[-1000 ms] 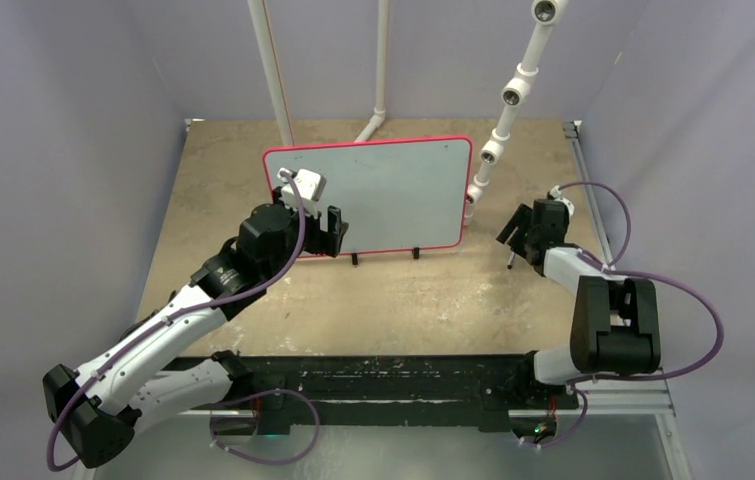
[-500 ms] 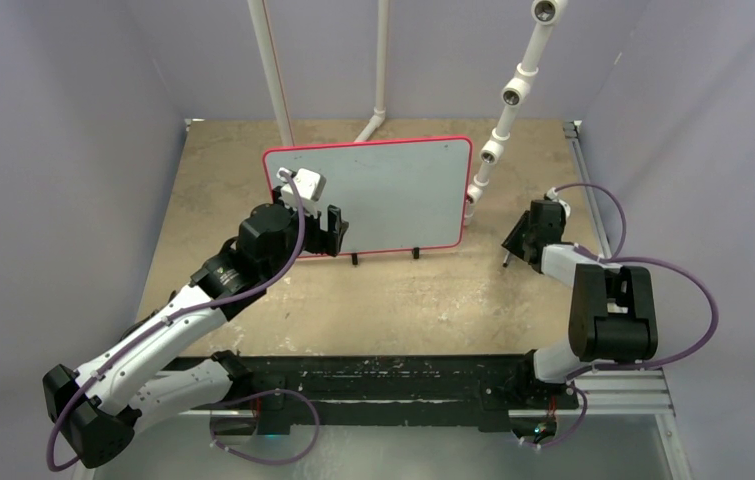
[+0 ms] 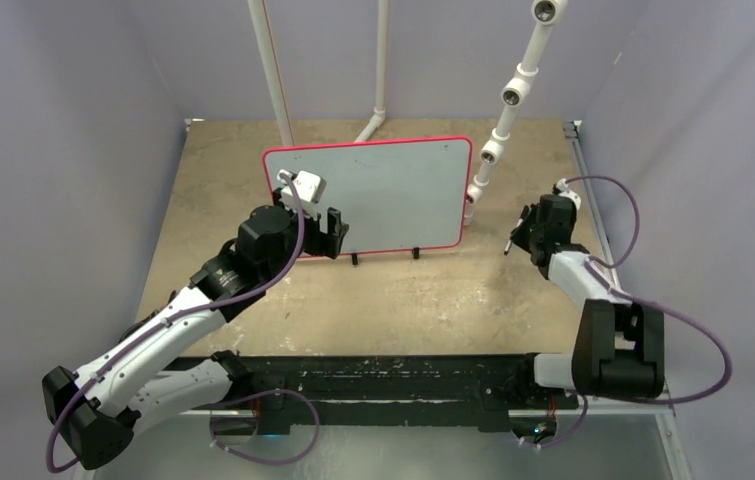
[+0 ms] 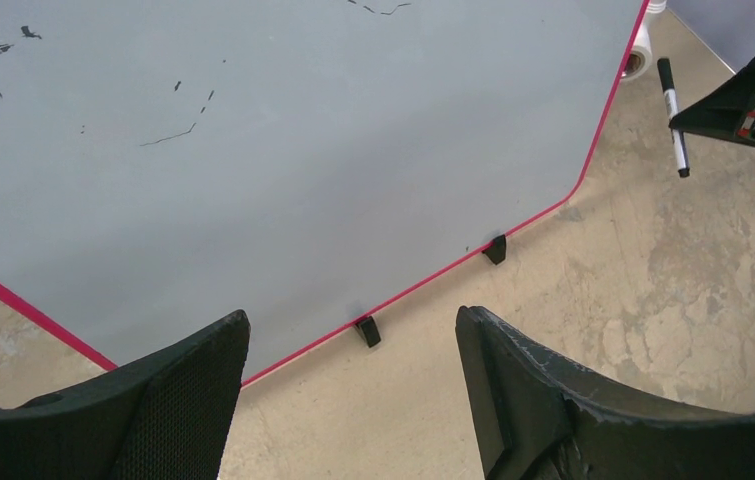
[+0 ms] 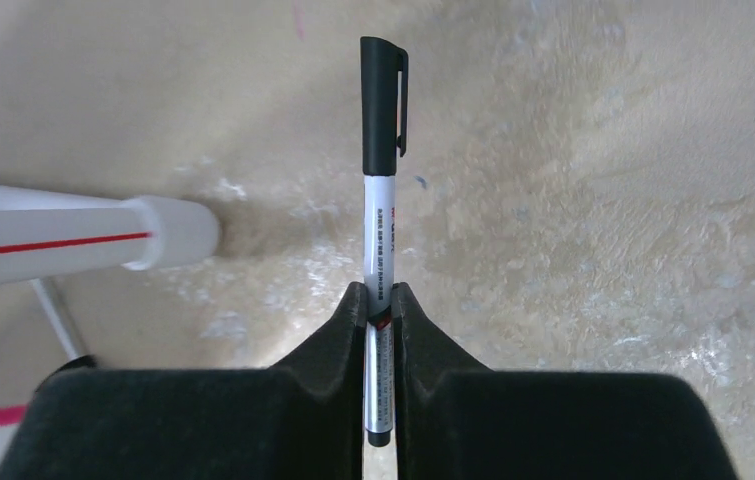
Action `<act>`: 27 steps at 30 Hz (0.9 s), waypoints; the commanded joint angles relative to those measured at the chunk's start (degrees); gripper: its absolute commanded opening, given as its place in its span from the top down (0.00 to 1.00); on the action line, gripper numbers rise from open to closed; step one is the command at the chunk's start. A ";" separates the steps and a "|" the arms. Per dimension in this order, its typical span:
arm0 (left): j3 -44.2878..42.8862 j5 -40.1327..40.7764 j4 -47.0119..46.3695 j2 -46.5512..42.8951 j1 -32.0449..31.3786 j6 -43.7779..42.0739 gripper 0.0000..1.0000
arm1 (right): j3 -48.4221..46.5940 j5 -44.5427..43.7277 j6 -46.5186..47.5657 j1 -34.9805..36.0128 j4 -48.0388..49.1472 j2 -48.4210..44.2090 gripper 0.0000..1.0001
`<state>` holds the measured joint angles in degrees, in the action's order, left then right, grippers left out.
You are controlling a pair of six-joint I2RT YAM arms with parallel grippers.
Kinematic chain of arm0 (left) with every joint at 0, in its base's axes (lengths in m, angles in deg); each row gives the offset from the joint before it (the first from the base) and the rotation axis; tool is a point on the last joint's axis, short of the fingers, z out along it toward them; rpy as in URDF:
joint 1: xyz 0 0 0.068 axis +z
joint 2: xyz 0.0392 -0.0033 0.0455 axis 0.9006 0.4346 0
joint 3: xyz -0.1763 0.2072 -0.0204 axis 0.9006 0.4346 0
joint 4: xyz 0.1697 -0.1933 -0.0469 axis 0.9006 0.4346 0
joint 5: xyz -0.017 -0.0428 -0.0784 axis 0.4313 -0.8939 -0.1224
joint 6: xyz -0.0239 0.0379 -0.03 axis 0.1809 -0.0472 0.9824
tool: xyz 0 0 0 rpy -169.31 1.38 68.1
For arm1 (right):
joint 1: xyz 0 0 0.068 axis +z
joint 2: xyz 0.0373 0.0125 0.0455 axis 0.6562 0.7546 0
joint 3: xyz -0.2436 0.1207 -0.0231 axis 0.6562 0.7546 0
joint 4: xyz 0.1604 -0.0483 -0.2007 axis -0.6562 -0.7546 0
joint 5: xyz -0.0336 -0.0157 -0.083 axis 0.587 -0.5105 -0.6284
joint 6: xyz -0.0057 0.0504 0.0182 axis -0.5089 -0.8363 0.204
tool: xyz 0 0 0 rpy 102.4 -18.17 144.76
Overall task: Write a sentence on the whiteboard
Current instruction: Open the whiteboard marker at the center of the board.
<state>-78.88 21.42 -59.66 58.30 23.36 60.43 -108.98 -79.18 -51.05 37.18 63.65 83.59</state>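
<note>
Pickup done, writing not begun.
Your right gripper [image 5: 380, 295] is clenched on the capped marker [image 5: 381, 150], right of the whiteboard [image 3: 393, 195] standing mid-table; your left gripper [image 4: 351, 318] hangs wide open at its lower edge. Next, you need that cap off.

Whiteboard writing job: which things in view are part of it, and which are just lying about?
Part of the job:
- whiteboard, blank but for stray marks
- capped black marker, clamped in the right gripper
- left gripper, open at the board's lower edge

Just there:
- white PVC pipes behind and beside the board
- purple arm cables
</note>
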 commanded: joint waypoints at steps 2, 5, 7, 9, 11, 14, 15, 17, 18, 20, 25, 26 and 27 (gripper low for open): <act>0.29 -4.02 -3.05 -1.56 0.35 -1.74 0.25 | -3.65 3.79 2.17 -0.21 -5.95 -10.45 1.00; 0.77 -7.00 -3.92 -1.75 0.33 -2.07 0.25 | -3.84 7.87 3.02 -0.11 -9.92 -17.89 1.00; 0.82 -9.13 -4.29 -1.60 0.32 -2.12 0.25 | -3.73 11.74 3.42 0.16 -11.49 -23.54 1.00; 0.80 -11.17 -4.72 -1.42 0.35 -2.20 0.25 | -3.50 15.51 4.04 0.52 -12.39 -29.29 1.00; 0.82 -12.89 -5.22 -1.23 0.37 -2.52 0.25 | -3.68 20.25 5.17 0.67 -12.99 -34.50 1.00; 0.74 -18.18 -5.90 -0.92 0.32 -3.58 0.25 | -4.22 32.24 6.49 0.76 -12.13 -39.97 1.00; 0.81 -20.08 -6.20 -0.81 0.35 -4.11 0.25 | -4.35 36.81 6.64 0.83 -11.42 -40.62 1.00; 0.96 -24.77 -7.16 -0.49 0.37 -5.00 0.25 | -4.65 44.80 7.00 0.97 -10.24 -41.00 1.00; 1.14 -26.32 -7.65 -0.33 0.37 -5.29 0.25 | -4.96 47.55 7.58 1.20 -10.22 -41.10 1.00; 1.26 -29.31 -8.39 0.10 0.35 -5.46 0.25 | -5.67 51.52 10.07 1.77 -11.16 -41.44 1.00; 0.57 -36.20 -10.27 1.24 0.37 -6.52 0.25 | -6.04 52.39 10.68 8.68 -9.81 -41.47 1.00; 0.55 -36.29 -10.37 1.00 0.37 -7.67 0.25 | -6.24 51.69 10.81 10.52 -10.05 -40.28 1.00; 0.67 -36.12 -10.57 0.67 0.32 -9.02 0.25 | -6.79 51.07 11.02 12.30 -10.40 -38.91 1.00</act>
<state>-77.90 -9.15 -66.22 59.53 23.36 55.63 -112.76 -31.44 -42.05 44.32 52.57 42.32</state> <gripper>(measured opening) 0.752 0.102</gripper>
